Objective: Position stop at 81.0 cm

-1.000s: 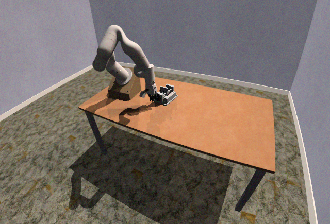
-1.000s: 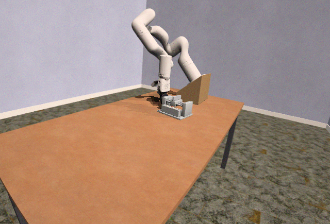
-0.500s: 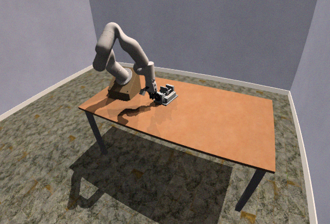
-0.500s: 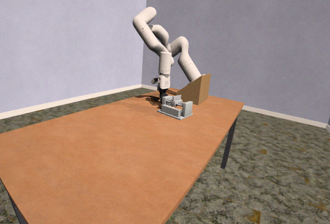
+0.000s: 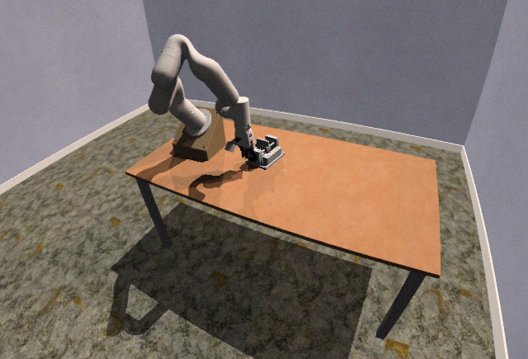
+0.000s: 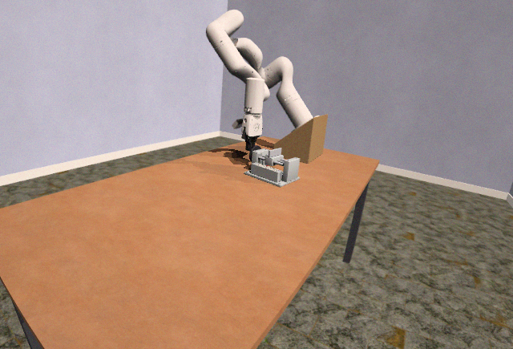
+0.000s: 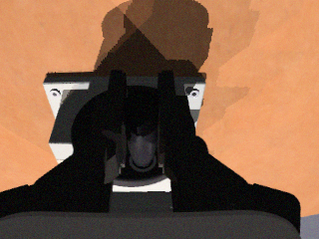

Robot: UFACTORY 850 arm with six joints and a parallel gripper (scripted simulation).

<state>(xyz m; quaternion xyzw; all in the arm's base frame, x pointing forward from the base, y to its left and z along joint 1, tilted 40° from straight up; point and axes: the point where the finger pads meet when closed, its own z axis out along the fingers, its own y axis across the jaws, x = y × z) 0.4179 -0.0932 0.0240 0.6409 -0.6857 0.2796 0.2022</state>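
Note:
A small grey screw-driven device point(image 5: 271, 158) point(image 6: 264, 172) stands on the table, with end blocks and guide rods. Its stop, an upright grey carriage point(image 5: 262, 144) point(image 6: 274, 156), sits on the rods between the end blocks. No scale reading is legible. The black handwheel point(image 5: 254, 157) point(image 6: 256, 148) point(image 7: 86, 124) is at the device's end by the arm. My gripper point(image 5: 250, 154) point(image 6: 250, 147) point(image 7: 142, 91) points down at the wheel and is shut on its knob point(image 7: 142, 148), which shows dark grey between the fingers in the wrist view. The fingers hide part of the wheel.
The arm's wedge-shaped brown base point(image 5: 198, 146) point(image 6: 300, 142) stands on the wooden table point(image 5: 341, 193) point(image 6: 165, 229), close to the device. The arm's shadow falls beside the handwheel. Grey walls stand beyond the table.

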